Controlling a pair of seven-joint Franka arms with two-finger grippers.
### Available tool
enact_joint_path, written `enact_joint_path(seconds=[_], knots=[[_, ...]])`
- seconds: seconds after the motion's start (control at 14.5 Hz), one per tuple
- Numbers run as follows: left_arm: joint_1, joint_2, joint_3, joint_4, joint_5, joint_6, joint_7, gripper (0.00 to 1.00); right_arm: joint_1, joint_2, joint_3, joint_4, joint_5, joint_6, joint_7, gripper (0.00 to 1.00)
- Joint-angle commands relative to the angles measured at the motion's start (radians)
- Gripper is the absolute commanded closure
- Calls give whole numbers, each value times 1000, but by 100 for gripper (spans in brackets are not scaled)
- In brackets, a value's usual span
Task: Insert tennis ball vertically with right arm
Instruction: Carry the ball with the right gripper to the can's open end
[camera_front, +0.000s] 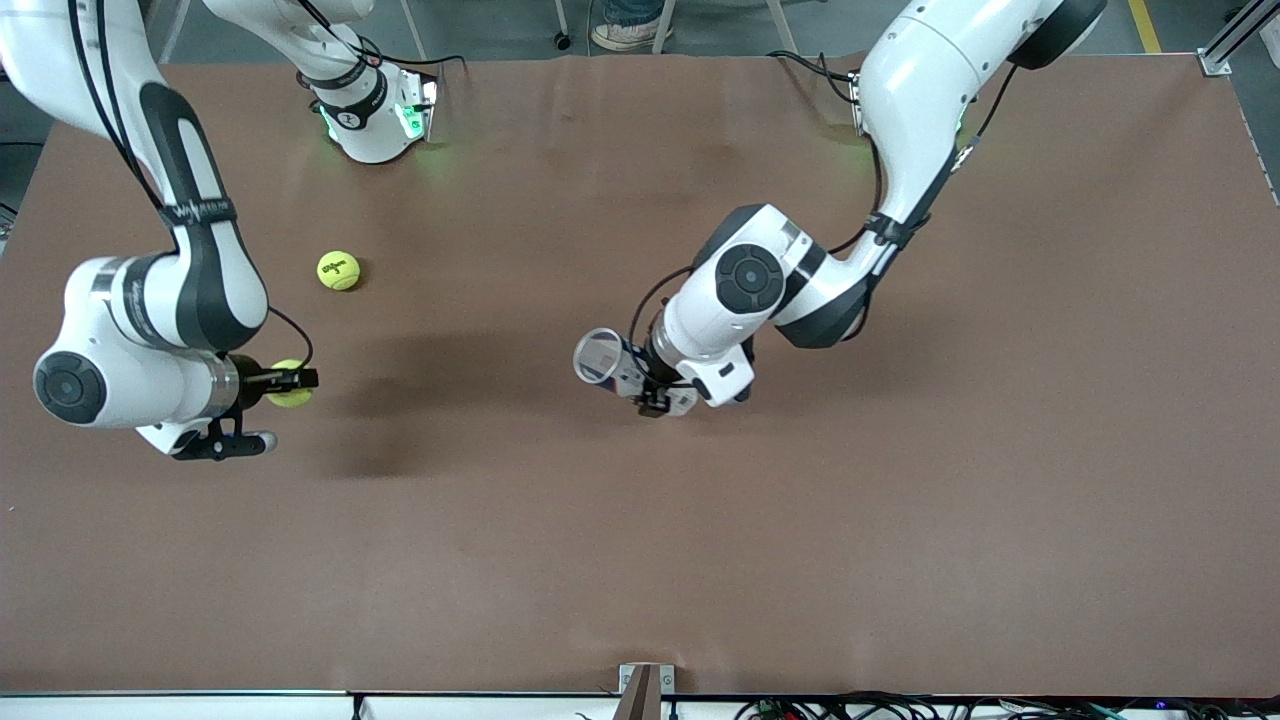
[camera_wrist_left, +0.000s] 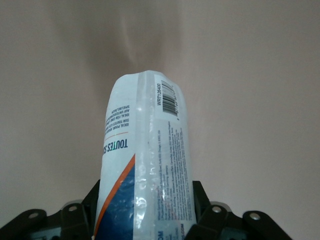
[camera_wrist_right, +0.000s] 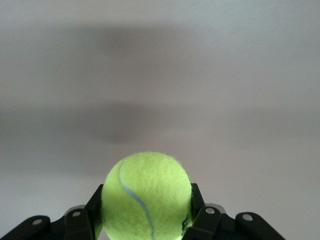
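Right pincer (camera_front: 296, 381) grasps tennis ball (camera_front: 290, 396); left pincer (camera_front: 652, 392) grips tilted tube (camera_front: 604, 360).

Open tabletop between the two arms
Only a loose tennis ball (camera_front: 339, 270) lies on the tabletop (camera_front: 700, 560), toward the right arm's end; the middle stretch is bare.

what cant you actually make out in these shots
- Inside of the tube held by the left pincer: front view shows only its open rim, so its contents are unclear.
- Tube's open end: left wrist view sees only the label side.
- Right pincer finger pads: covered by the held tennis ball in the right wrist view.
- Print on the loose ball: too small to read.
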Motion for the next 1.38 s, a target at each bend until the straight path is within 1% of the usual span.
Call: enact_joint_path(seconds=[0.0,0.21,0.34,0.48,0.62,0.76,0.83,0.96,1.1,1.17,1.31], knots=[[-24,27,-8,31,-81,58,99,28,88,-91,-1,-30,43,-66,143,63],[-43,42,-15,25,-234,165,208,28,209,-114,1,-30,54,-75,322,63],[-56,59,-18,24,-383,222,309,28,279,-129,-1,-30,92,-92,432,63],[-66,72,-18,21,-472,265,374,28,342,-165,-1,-30,128,-110,527,63],[-67,76,-18,15,-525,270,417,29,387,-197,1,-15,143,-141,596,63],[-69,76,-20,-18,-560,294,458,29,402,-198,1,55,172,-195,634,62],[-73,76,-26,-41,-575,329,477,29,408,-197,1,80,196,-201,656,62],[-82,79,-35,-51,-618,354,495,29,433,-191,-1,117,233,-187,709,62],[-90,92,-37,-49,-643,354,512,29,458,-165,-2,175,232,-178,751,62],[-90,105,-37,-46,-664,354,532,29,464,-145,-2,192,233,-146,771,62],[-90,121,-46,-46,-727,353,601,31,474,-119,-2,192,234,-86,788,62]])
